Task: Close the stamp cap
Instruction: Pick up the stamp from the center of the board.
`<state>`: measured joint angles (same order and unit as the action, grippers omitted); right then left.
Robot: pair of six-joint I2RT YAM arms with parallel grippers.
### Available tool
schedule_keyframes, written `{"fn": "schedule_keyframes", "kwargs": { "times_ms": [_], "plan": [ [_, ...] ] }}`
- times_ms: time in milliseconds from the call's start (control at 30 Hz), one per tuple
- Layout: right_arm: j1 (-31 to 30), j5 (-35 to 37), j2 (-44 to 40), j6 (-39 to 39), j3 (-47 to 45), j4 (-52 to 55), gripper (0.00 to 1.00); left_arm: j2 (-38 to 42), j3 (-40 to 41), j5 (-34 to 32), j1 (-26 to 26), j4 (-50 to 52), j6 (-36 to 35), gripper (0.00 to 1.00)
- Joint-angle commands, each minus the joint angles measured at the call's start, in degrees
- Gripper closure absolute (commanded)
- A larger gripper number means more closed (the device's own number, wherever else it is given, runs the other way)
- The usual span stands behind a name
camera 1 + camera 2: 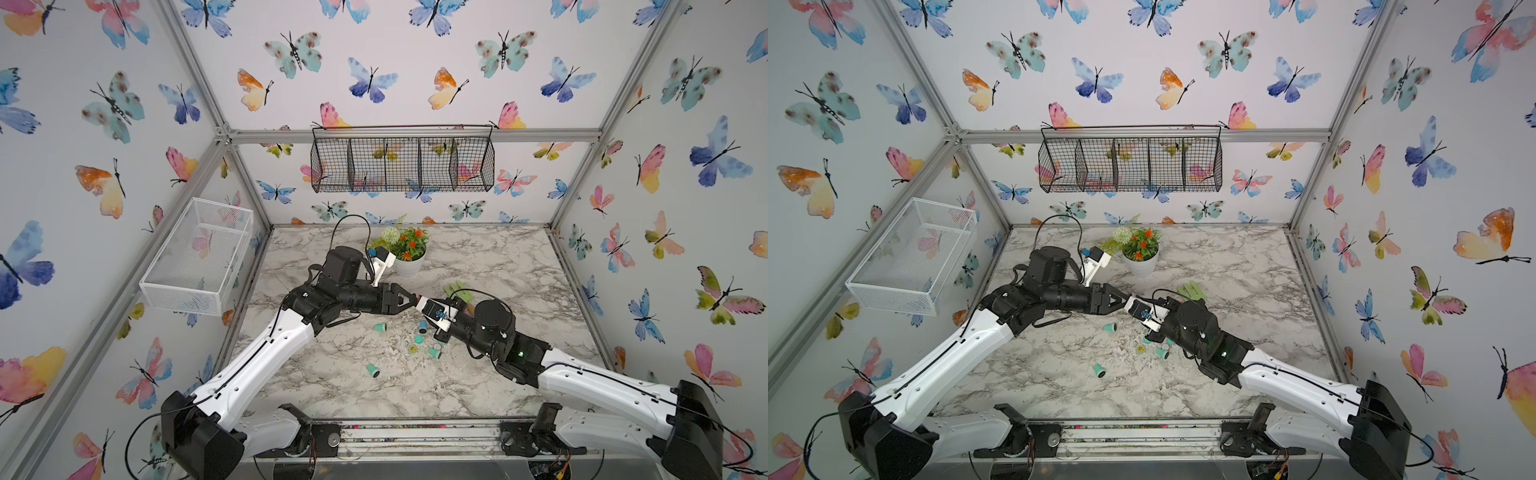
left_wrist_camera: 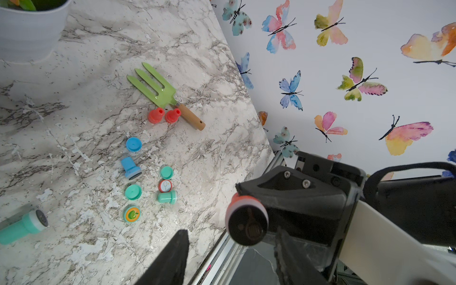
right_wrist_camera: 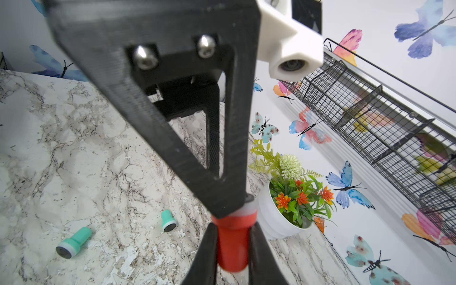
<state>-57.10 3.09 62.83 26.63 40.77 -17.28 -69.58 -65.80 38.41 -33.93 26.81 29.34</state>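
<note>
My right gripper is shut on the body of a red stamp and holds it up above the marble table. In the left wrist view the stamp shows a white ring and a bare dark face with no cap on it. My left gripper is open, its fingertips on either side of that face, with a wide gap on one side. In both top views the two grippers meet tip to tip. A small red-rimmed cap with a racket picture lies on the table.
Several teal stamps, a blue stamp, loose caps and two red pieces lie on the table. A green garden fork and a flower pot stand behind. Wire baskets hang on the walls.
</note>
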Motion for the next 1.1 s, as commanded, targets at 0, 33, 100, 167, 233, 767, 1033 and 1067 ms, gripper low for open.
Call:
{"fn": "schedule_keyframes", "kwargs": {
  "times_ms": [0, 33, 100, 167, 233, 767, 1033, 1067],
  "plan": [
    [-0.4, -2.5, 0.0, 0.7, 0.2, -1.3, 0.98, -0.4, -1.3, 2.6, -0.7, 0.6, -1.0, 0.44],
    [-0.4, -2.8, 0.2, 0.9, 0.3, -1.3, 0.98, -0.4, -1.4, 2.7, -0.7, 0.6, -0.9, 0.45],
    [-0.4, -3.2, 0.4, 0.8, 0.4, -1.2, 0.98, -0.6, -1.7, 3.4, -0.8, 0.5, -0.8, 0.47],
    [-0.4, -3.5, 0.5, 0.8, 0.4, -1.4, 0.98, -0.6, -1.9, 3.8, -0.8, 0.5, -0.9, 0.48],
    [-0.4, -4.0, 0.4, 0.8, 0.5, -1.4, 0.98, -0.6, -1.9, 4.2, -0.8, 0.5, -0.9, 0.5],
    [-0.4, -6.0, -0.5, 1.2, 0.7, -1.4, 0.98, -0.9, -1.7, 5.3, -1.2, 0.5, -1.4, 0.62],
    [-0.4, -6.9, -0.3, 1.6, 0.9, -1.3, 0.98, -0.8, -1.7, 5.2, -1.3, 0.5, -1.4, 0.61],
    [-0.4, -6.9, -0.2, 1.6, 1.0, -1.2, 0.98, -0.9, -1.7, 5.2, -1.3, 0.5, -1.5, 0.61]
  ]
}}
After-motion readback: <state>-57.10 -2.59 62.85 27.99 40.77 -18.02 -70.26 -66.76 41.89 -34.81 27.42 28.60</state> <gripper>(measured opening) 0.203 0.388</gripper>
